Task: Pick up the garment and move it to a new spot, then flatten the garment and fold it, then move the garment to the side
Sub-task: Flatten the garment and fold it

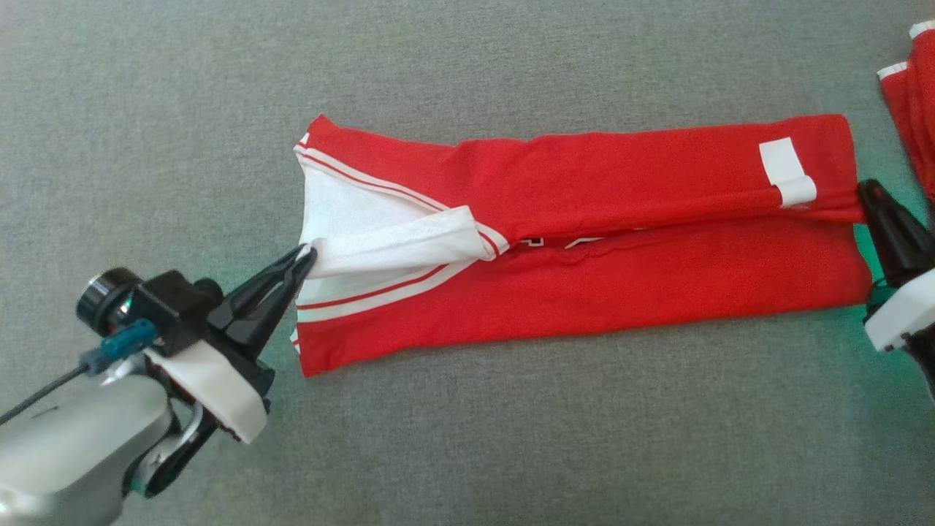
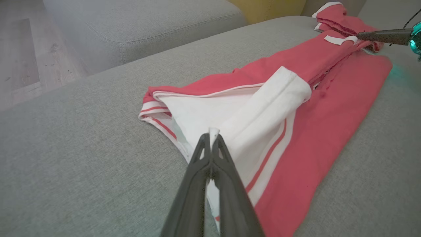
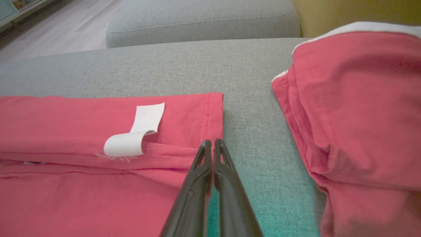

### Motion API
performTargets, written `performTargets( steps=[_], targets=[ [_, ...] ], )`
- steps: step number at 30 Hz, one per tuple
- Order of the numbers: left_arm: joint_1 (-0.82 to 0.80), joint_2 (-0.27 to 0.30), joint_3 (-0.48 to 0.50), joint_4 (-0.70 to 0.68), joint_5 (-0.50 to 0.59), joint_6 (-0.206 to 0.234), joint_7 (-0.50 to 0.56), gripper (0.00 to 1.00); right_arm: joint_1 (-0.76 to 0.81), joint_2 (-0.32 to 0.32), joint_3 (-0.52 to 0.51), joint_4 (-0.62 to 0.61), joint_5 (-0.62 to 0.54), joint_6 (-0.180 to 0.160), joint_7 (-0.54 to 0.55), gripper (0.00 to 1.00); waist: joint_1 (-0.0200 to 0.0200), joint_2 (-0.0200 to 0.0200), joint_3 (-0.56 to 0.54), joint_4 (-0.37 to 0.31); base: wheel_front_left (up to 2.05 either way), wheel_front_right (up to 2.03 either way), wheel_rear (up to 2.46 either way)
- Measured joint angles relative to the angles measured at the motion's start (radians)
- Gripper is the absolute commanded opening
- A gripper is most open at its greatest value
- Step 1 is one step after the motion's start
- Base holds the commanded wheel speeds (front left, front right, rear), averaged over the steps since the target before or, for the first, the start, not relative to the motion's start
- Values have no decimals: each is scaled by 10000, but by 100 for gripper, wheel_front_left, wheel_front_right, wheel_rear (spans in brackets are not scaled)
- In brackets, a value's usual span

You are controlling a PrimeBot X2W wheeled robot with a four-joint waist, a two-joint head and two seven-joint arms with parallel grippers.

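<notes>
**Red garment stretched between two clamped grippers**

The garment [image 1: 584, 270] lies on the grey sofa cushion [image 1: 467, 438], folded lengthwise into a long strip that runs from left to right across the middle of the head view. Its far half and near half meet along a seam-like line down the centre, where a little white lettering peeks out. At the left end the cloth opens onto a white fold [image 1: 394, 241] edged with red and white stripes.

The left gripper [image 1: 307, 259] sits at that left end, near the cushion surface. Its two dark fingers are pressed together on a corner of the white cloth, and in the left wrist view a small tip of white fabric pokes out between the fingertips.

The right gripper [image 1: 865, 193] is at the opposite, right end. Its fingers are closed together on the hem of the centre fold, and the red cloth is drawn into a narrow pinch toward them. A white label [image 1: 785, 172] curls up just left of that grip.

A second red garment [image 1: 913, 117] lies bunched at the far right, apart from the strip. Wooden floor [image 2: 19, 65] shows beyond the cushion.
</notes>
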Motion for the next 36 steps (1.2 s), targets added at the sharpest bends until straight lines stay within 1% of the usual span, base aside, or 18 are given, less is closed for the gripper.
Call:
performTargets(
  steps=[2,3,4,5,6,7,9,12,13,16,20,23,25,28,30,32,36],
  targets=[
    [65,-155,-2,182,-23,-2,-73,0,118,12,-25,-54,0,0,153,1,0,0,16,-5,0,0,0],
    [69,-238,2,297,-23,0,-81,0,149,19,-44,-71,-12,0,178,24,1,0,21,-11,0,0,0],
    [69,-322,17,412,-23,2,-86,18,170,42,-81,-115,-31,-2,270,51,1,0,23,-16,0,0,0],
    [72,-428,54,520,-23,12,-151,53,187,88,-132,-140,-31,-2,316,100,1,0,20,-23,0,0,0],
    [72,-428,54,520,-23,12,-151,82,187,88,-132,-140,-31,-2,316,100,1,0,20,-23,0,0,0],
    [81,-543,105,617,-23,63,-196,100,206,163,-244,-165,-36,-2,320,100,1,0,10,-30,0,0,0],
    [192,-828,378,784,-23,280,-280,100,257,293,-422,-174,-88,-2,230,100,1,0,-36,-32,0,0,0],
    [603,-1296,1014,1126,-25,968,-349,100,429,568,-953,-107,-90,-2,-163,100,1,0,-178,-16,0,0,0],
    [815,-1498,1415,1195,-4,1258,-349,100,547,721,-1220,-40,-92,-2,-387,100,1,0,-242,0,0,0,0],
    [1572,-2270,2963,1154,499,1873,-355,100,1016,1338,-1889,132,-138,-2,-995,100,0,0,-438,104,0,0,0],
    [3064,-3346,5016,903,1701,2414,-380,100,1653,2190,-2362,286,-322,-2,-1383,100,-1,0,-758,315,0,0,0],
    [4420,-4157,6441,698,2646,2646,-380,100,1770,2539,-2769,594,-464,-2,-1463,100,-1,0,-987,491,0,0,0],
    [5206,-4742,7216,476,3333,2650,-380,100,1743,2660,-3089,863,-617,-2,-1522,100,0,0,-1118,636,0,0,0],
    [6036,-5547,8124,167,4445,2585,-380,100,1674,2824,-3609,1444,-786,-2,-1524,100,-1,0,-1291,910,0,0,0],
    [6429,-5996,8625,-38,5085,2397,-382,100,1632,2871,-3854,1841,-966,-2,-1505,100,-1,0,-1402,1114,0,0,0],
    [6739,-6358,8895,-127,5649,2117,-384,100,1540,2913,-4042,2236,-1147,-2,-1336,100,-1,0,-1504,1320,0,0,0],
    [7216,-6993,9394,-96,6295,1549,-395,100,1283,3062,-4167,2886,-1356,-2,-828,100,-1,0,-1661,1687,0,0,0]
  ],
)
